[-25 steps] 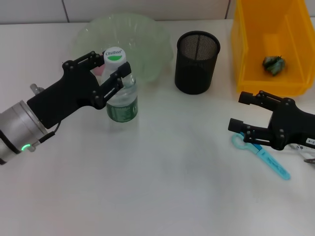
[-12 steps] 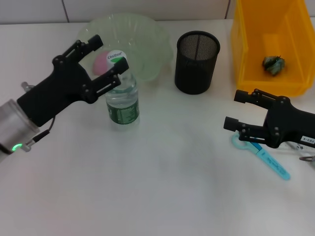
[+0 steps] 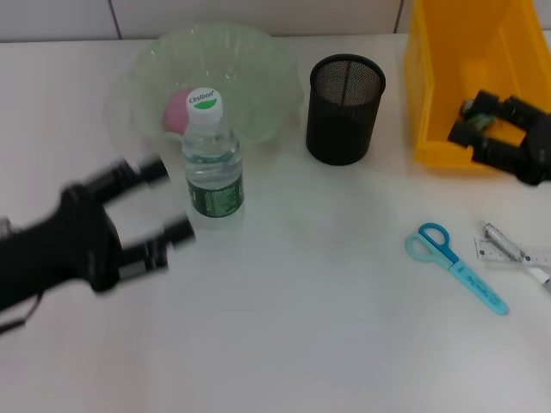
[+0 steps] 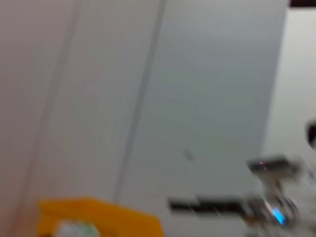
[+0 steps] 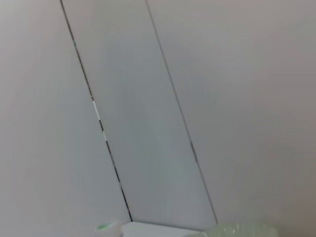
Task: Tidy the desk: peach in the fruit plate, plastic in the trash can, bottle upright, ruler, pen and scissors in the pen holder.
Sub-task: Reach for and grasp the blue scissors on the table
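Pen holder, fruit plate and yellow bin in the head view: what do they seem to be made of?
The black cylindrical pen holder looks like fine metal mesh, matt: its wall shows a tight grid. The pale green scalloped fruit plate seems translucent plastic or glass, since the pink peach shows through its wall. The yellow rectangular bin looks like smooth opaque moulded plastic.
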